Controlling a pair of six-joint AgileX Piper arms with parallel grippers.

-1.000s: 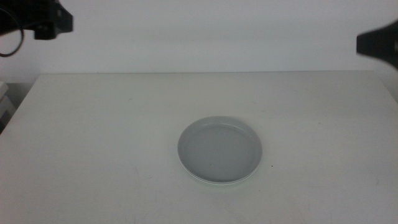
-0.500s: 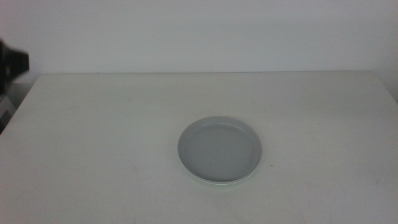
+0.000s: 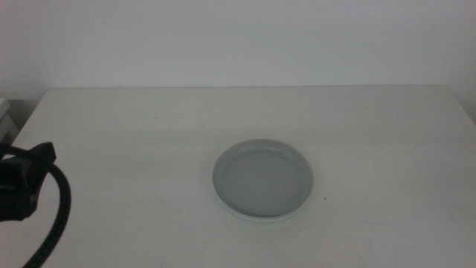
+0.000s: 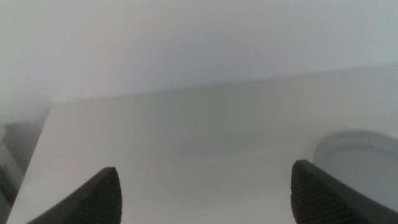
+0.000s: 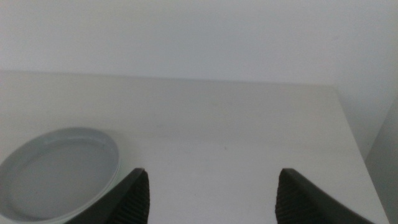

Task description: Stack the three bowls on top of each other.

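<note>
So here's where I'm at on my screen. The bowls (image 3: 263, 180) are sitting as one stack a bit right of the middle of the table (image 3: 149, 149), well away from every edge. From the overhead camera I can only really see the grey one on top, plus a thin paler rim peeking out along the near edge underneath it. I can't count the layers from that, so I can't say for sure all three are in there.

The left gripper (image 4: 205, 193) is parked over the left side of the table, with nothing between its jaws, which are spread wide apart. Through its wrist camera I get bare tabletop between the two dark tips, with the edge of the stack just showing off beside one of them. In the overhead view only a dark chunk of that arm (image 3: 22, 179) and a black cable (image 3: 56, 223) show at the left edge, low in the shot.

The right gripper (image 5: 208, 196) is also spread wide and holding nothing. It doesn't show up in the overhead camera at all. Its wrist camera looks across the table with the stack off to one side, near one jaw but not touching it.

Behind the table it's just a plain white wall (image 3: 238, 37).
</note>
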